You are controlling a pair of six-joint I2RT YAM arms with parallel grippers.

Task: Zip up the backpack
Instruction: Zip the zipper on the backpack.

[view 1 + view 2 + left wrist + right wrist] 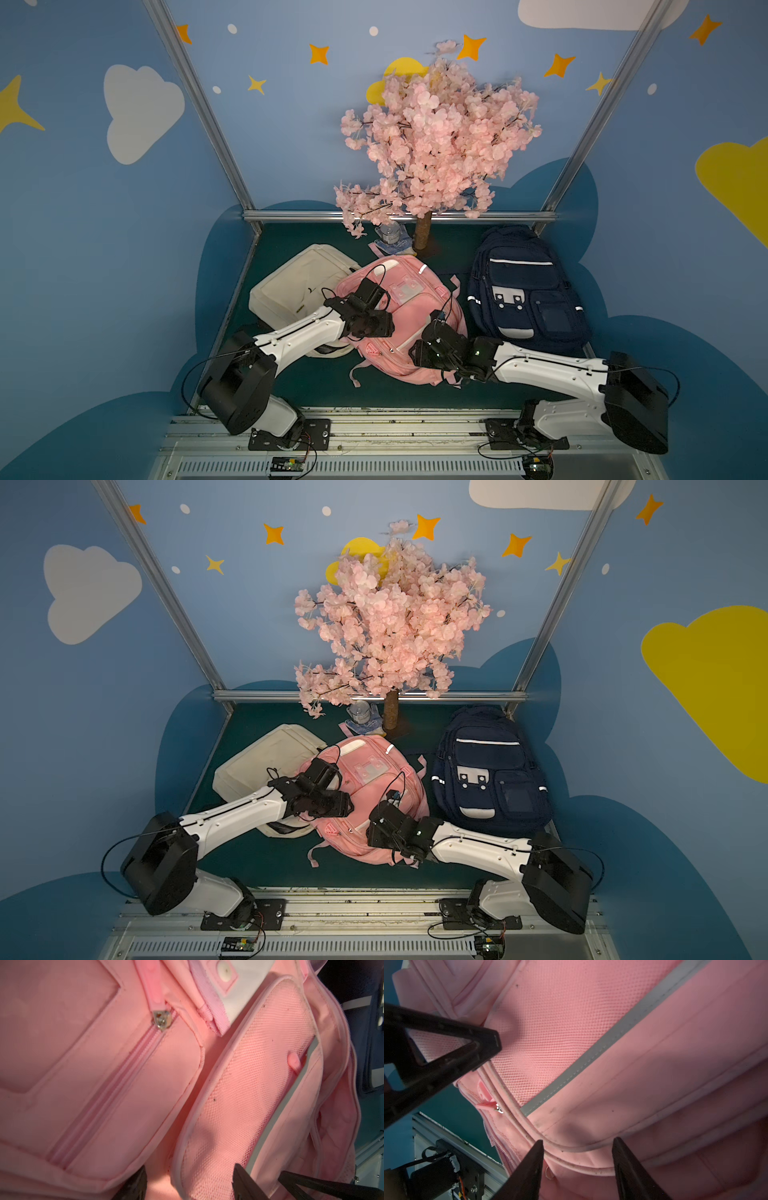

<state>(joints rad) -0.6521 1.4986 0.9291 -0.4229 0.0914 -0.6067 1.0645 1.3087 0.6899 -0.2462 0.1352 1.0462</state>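
The pink backpack (399,291) (365,766) lies flat mid-table in both top views. My left gripper (374,322) (324,800) hovers over its upper left part. In the left wrist view it (190,1182) is open, its jaws straddling the piped rim of a mesh pocket (239,1095). A front pocket zipper is closed up to its slider (161,1020). My right gripper (432,349) (386,827) is over the bag's near right side. In the right wrist view it (577,1159) is open above a piping cord. A slider with a pink pull (492,1106) sits by loose zipper teeth (496,1147).
A cream backpack (299,286) lies left of the pink one and a navy backpack (528,291) lies to the right. Behind them stand a pink blossom tree (436,137) and a small metal can (388,235). An aluminium rail (374,424) runs along the front edge.
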